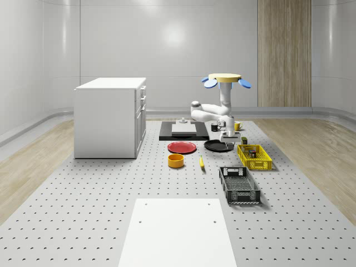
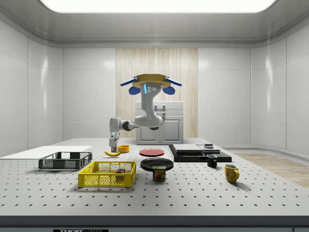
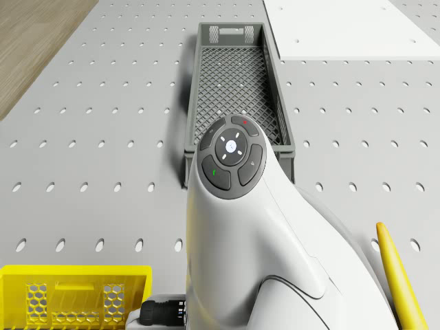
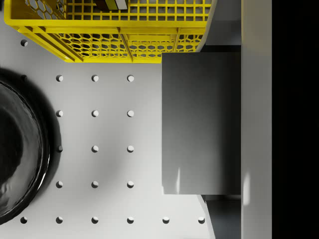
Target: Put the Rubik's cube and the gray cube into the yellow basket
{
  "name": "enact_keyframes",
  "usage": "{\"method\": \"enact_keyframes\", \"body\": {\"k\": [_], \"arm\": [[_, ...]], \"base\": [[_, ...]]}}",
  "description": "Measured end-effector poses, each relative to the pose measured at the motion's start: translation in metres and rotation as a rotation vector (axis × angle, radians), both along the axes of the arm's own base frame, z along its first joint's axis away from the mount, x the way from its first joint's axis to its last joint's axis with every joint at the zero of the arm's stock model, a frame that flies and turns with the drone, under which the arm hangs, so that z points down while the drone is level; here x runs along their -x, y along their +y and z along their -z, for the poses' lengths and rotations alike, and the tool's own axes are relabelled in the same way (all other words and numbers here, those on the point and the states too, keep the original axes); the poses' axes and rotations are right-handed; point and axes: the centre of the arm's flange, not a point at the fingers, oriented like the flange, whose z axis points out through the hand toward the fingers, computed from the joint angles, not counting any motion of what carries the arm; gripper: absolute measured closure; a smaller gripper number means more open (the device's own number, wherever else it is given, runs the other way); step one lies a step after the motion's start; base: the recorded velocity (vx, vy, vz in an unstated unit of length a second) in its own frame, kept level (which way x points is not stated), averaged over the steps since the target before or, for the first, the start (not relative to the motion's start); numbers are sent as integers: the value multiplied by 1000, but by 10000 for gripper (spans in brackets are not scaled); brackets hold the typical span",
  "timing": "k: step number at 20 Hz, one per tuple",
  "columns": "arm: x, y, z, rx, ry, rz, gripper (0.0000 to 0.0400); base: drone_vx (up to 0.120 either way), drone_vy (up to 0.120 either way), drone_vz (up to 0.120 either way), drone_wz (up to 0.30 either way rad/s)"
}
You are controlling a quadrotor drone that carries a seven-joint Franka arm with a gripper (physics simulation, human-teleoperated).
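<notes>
Holds the gray cube (image 4: 202,124), clamped between the narrow-set fingers (image 4: 222,30) of the claw (image 2: 114,148). Hangs low over the table (image 1: 83,211), pointing straight down, with the cube clear of the surface. Seen in the wrist view just beside the outer wall of the yellow basket (image 4: 119,45), between that wall and the rim of the black plate (image 4: 20,149).

In the whole-scene view, at 4 o'clock from the claw: the yellow basket (image 1: 254,157). At 7 o'clock, close by: the black plate (image 1: 218,146). In the side view, at 6 o'clock from the claw: the basket (image 2: 107,175), with a small many-coloured block inside, apparently the Rubik's cube (image 2: 118,170).

Further out in the whole-scene view, at 7 o'clock from the basket: a dark crate (image 1: 239,185). At 9 o'clock from the basket: a banana (image 1: 201,162), then an orange bowl (image 1: 176,160) and a red plate (image 1: 182,147).

Above, at 12 o'clock from the claw: the drone (image 1: 226,80), hovering over the far part of the table, arm (image 1: 208,111) bent down and forward.
</notes>
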Motion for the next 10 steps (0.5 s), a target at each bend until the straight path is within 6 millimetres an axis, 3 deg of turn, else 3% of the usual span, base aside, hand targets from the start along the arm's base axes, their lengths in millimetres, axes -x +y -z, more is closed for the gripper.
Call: {"method": "enact_keyframes", "body": {"k": [8,10], "arm": [[0,0,0,0,0,0,150],[0,0,0,0,0,0,150]], "base": [[0,120,0,0],[80,120,0,0]]}}
